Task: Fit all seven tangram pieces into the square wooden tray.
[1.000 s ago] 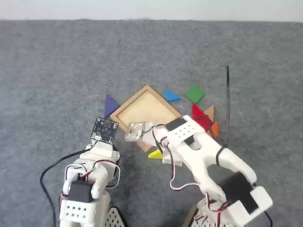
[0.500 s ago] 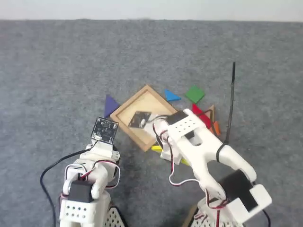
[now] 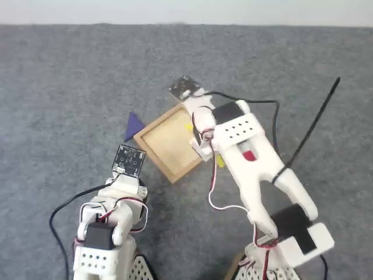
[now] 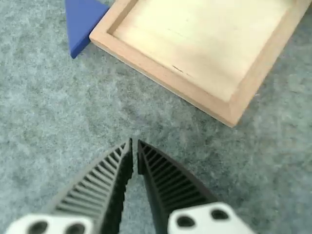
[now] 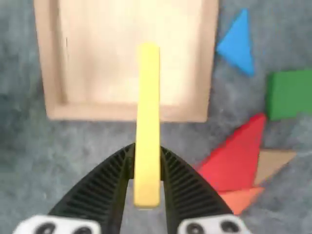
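blue wooden triangle (image 3: 134,123) lies just beside the square wooden tray (image 3: 154,159). left gripper (image 4: 134,143) hangs near a tray corner, jaws pressed together, empty. right gripper (image 5: 147,150) clamps a yellow wooden piece (image 5: 147,97) edge-on over the tray. light blue triangle (image 5: 238,41), green square (image 5: 290,93) and red triangle (image 5: 234,156) lie outside it.

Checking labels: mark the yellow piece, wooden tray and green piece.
yellow piece (image 5: 147,107), right wrist view, middle of its long edge.
wooden tray (image 4: 161,72), left wrist view, near rim.
green piece (image 5: 290,92), right wrist view, top face.
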{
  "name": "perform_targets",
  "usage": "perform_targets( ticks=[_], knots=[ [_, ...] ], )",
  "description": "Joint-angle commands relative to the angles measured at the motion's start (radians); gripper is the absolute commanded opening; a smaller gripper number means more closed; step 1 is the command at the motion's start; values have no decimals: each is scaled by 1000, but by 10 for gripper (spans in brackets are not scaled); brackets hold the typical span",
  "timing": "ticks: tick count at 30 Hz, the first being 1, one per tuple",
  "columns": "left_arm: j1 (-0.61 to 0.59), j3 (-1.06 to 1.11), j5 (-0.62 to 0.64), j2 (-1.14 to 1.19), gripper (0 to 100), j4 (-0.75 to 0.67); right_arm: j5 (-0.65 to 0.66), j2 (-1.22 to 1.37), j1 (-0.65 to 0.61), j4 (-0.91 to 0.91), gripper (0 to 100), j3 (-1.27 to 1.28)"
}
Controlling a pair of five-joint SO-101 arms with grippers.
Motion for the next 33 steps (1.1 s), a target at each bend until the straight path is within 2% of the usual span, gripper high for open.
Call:
perform_targets(
  ticks=[1,7,13,18,22,33],
  knots=[
    [0,-10,-2,-17,19,2,-20,50,-73,-53,15,-87],
    [0,-10,-2,-17,19,2,-26,259,-128,-59,6,-264],
    [0,-10,-2,-17,19,2,-198,406,-142,-65,6,-393],
    [0,-10,-2,-17,19,2,-287,458,-185,-67,6,-425],
    [0,-10,-2,-17,19,2,-316,472,-220,-91,6,-430],
    [0,-10,-2,-17,19,2,-321,481,-219,-142,6,-430]
  ],
)
